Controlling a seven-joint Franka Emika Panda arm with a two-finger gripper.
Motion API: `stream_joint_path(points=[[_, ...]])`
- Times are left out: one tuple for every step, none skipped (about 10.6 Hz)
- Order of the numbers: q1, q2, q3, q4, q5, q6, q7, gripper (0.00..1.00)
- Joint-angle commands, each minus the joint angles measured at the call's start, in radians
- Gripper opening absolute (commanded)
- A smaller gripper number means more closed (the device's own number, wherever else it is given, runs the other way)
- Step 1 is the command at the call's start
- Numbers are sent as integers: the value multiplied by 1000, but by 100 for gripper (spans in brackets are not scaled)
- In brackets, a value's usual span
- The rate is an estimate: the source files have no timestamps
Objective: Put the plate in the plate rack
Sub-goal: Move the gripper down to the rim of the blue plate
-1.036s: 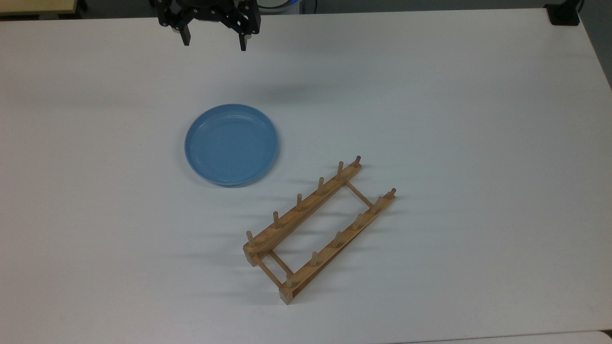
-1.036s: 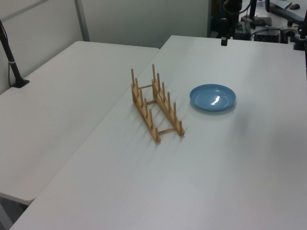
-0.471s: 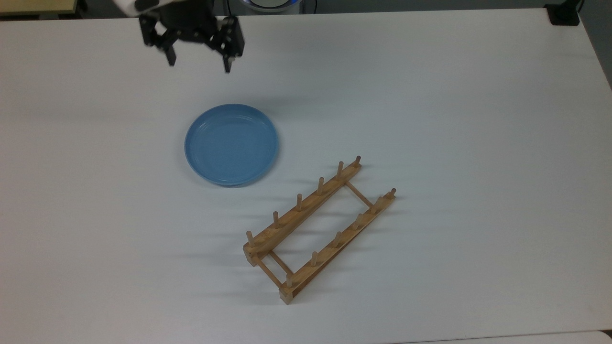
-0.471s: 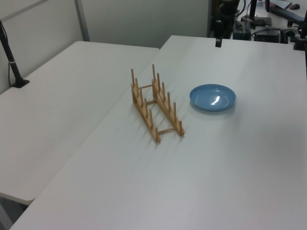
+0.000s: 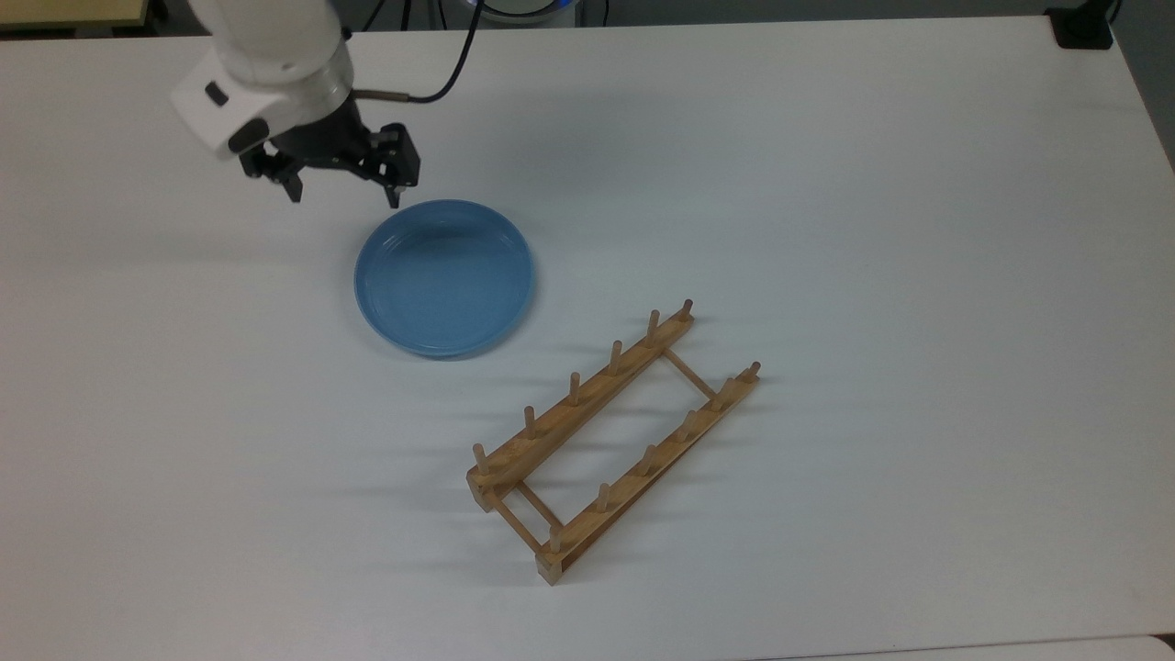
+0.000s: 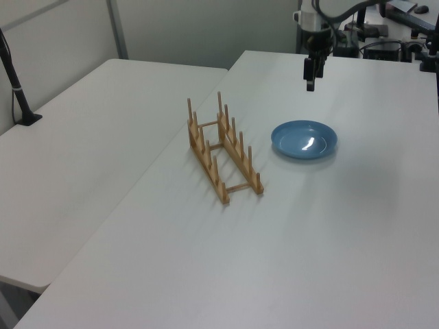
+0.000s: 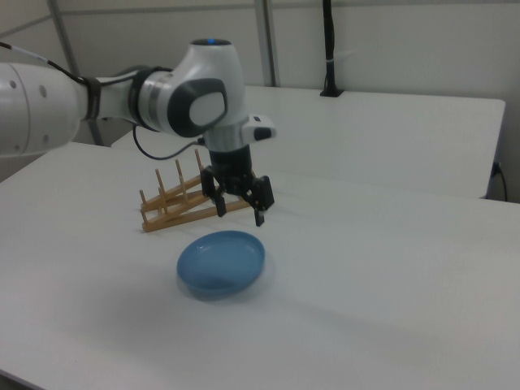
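step: we reach for round light-blue plate (image 5: 444, 277) | black two-finger gripper (image 5: 343, 194) spread wide, holds nothing, above plate's far rim | plate flat on white table (image 5: 872, 229), beside long wooden peg rack (image 5: 613, 441) | next: we go down, pinch rim

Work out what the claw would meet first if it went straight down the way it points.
Probably the plate's far rim or the bare table beside it. The open claw hangs above that edge, and depth is unclear.
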Motion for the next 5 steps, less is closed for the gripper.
stream_joint_path(points=[[7, 44, -32, -44, -5, 84, -83, 95], [4, 63, -34, -49, -6, 113, -83, 92], [-1, 76, -32, -49, -8, 121, -83, 89], [0, 93, -34, -49, -8, 123, -83, 85], [0, 104, -32, -50, -8, 134, -83, 82]])
